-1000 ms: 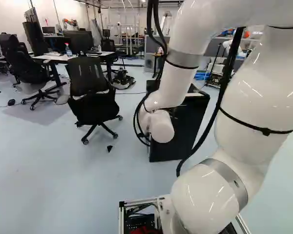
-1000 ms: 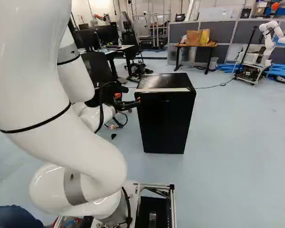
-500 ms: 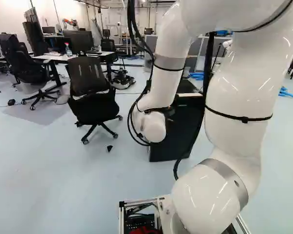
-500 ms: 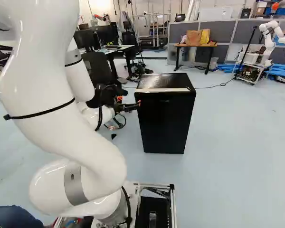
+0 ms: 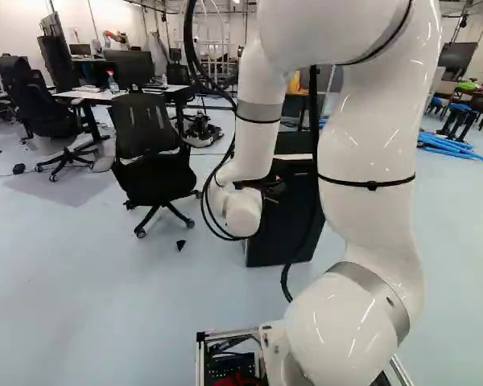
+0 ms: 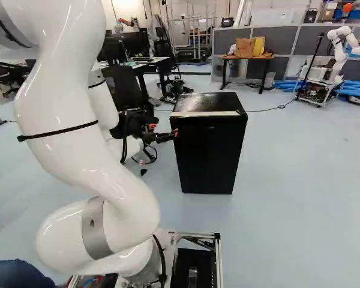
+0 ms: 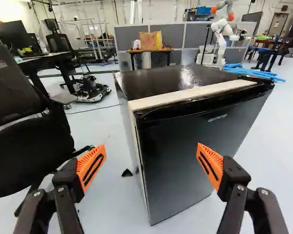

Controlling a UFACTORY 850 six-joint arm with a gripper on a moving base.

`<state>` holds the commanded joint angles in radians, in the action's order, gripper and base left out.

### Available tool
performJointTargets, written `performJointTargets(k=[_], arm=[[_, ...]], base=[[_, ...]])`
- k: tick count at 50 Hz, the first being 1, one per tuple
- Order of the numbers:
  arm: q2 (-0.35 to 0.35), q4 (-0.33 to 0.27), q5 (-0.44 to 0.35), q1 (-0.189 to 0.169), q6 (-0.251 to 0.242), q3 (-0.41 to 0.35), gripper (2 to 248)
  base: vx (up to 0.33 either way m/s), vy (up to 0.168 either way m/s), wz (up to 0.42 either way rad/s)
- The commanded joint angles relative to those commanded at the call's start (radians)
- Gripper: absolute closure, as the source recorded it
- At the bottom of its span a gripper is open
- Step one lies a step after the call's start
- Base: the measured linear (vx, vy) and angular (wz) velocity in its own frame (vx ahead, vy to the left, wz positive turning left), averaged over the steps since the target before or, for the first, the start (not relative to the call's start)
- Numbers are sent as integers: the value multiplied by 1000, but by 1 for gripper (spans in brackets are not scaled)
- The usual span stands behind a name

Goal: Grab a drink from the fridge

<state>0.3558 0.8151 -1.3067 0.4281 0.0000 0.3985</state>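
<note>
In the right base view my gripper (image 6: pixel 164 130) is at the near left upper edge of the black fridge (image 6: pixel 209 153). The fridge door is closed and hides the inside; no drink shows in it. The wrist view has the gripper (image 7: pixel 152 151) open, its orange-padded fingers wide apart. The fridge (image 7: pixel 195 146) lies ahead, its front left vertical edge between the two fingers' lines. One finger stands out over the floor beside the fridge, the other in front of the door. Nothing is held.
A black office chair (image 5: pixel 151 153) stands left of the fridge, close beside one finger. Behind are a desk with a bottle (image 5: pixel 113 82), a small table with bags (image 6: pixel 247 56), grey partitions, blue tubes and another robot (image 6: pixel 336 54).
My arm's elbow and wrist have swung to the left in the left base view, and the gripper has shifted and turned slightly beside the fridge. Base, fridge and chair have not moved.
</note>
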Motion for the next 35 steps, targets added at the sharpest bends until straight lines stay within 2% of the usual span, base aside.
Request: performJointTargets(k=[35], arm=[[177,146,-102,56,0,110,3]], base=[[0,0,0]])
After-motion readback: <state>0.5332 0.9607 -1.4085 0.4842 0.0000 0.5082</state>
